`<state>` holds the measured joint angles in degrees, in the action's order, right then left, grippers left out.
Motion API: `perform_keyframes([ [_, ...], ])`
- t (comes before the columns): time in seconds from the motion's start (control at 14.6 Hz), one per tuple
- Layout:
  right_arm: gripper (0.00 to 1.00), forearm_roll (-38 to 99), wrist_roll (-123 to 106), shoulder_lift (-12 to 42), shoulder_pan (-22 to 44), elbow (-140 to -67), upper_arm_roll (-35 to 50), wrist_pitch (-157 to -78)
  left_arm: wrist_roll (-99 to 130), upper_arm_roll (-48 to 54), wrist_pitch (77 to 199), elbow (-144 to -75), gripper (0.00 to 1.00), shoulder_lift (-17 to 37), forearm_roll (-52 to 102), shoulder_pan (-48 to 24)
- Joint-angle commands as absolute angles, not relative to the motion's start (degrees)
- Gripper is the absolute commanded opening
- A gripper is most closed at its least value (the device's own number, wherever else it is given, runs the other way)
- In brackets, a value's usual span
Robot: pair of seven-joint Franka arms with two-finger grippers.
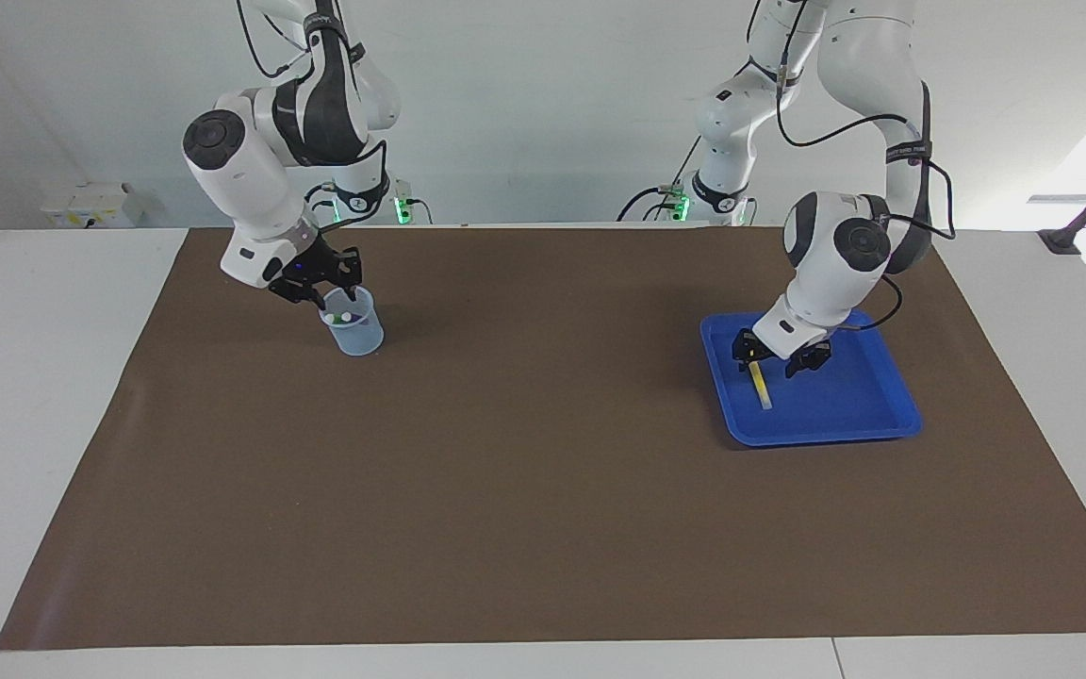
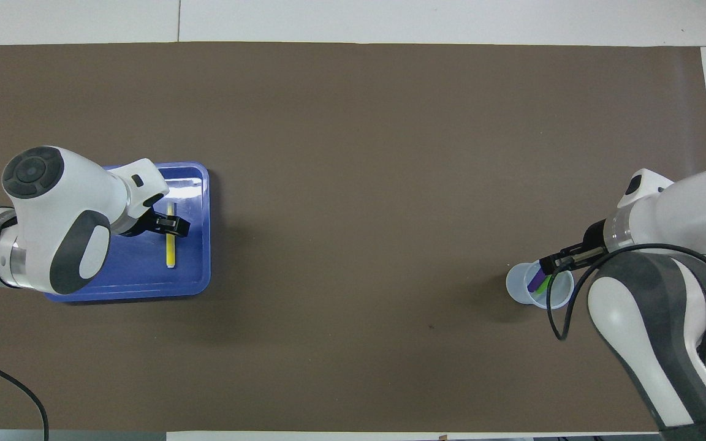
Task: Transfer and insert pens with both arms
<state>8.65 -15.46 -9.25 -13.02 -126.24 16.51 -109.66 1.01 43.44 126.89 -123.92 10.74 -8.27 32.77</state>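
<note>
A yellow pen [image 1: 762, 385] [image 2: 170, 251] lies in the blue tray [image 1: 845, 405] [image 2: 138, 277] toward the left arm's end of the table. My left gripper [image 1: 773, 359] [image 2: 169, 225] is down in the tray, open, with its jaws on either side of the pen near its middle. A clear cup [image 1: 355, 336] [image 2: 517, 286] stands toward the right arm's end. A purple pen [image 2: 535, 282] and a green pen [image 2: 545, 283] lean inside it. My right gripper [image 1: 324, 289] [image 2: 551, 264] hangs open just over the cup's rim, holding nothing.
A brown mat [image 1: 543, 490] covers most of the table. The green-lit bases of my two arms stand at the robots' edge. A white box [image 1: 90, 204] and a black clamp [image 1: 1066, 240] sit off the mat.
</note>
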Motion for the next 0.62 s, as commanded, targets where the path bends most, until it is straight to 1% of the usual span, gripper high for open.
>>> perform_keyframes([
  [0.0, 1.0, 8.78, -16.26, -8.7, -13.71, -122.8, 17.49, -109.69, 1.14, 43.68, 129.28, -125.86, 0.78, 10.98, -9.58, 33.14],
  [0.14, 1.0, 9.31, -15.74, -8.09, -12.14, -118.84, 17.84, -109.34, 2.46, 43.68, 129.64, -126.12, 0.75, 11.25, -9.58, 33.13],
  [0.21, 1.0, 13.75, -14.08, -8.09, -11.43, -117.61, 17.75, -109.25, 2.46, 43.68, 130.16, -126.12, 0.73, 11.86, -9.58, 33.22],
  [0.41, 1.0, 25.81, -3.12, -8.09, -10.99, -117.25, 17.84, -109.68, 2.55, 43.68, 130.78, -126.12, 0.69, 12.3, -9.58, 33.31],
  [0.55, 1.0, 33.62, 4.18, -8.09, -8.45, -117.33, 17.84, -110.39, 2.99, 43.68, 130.78, -126.12, 0.65, 12.3, -9.58, 33.22],
])
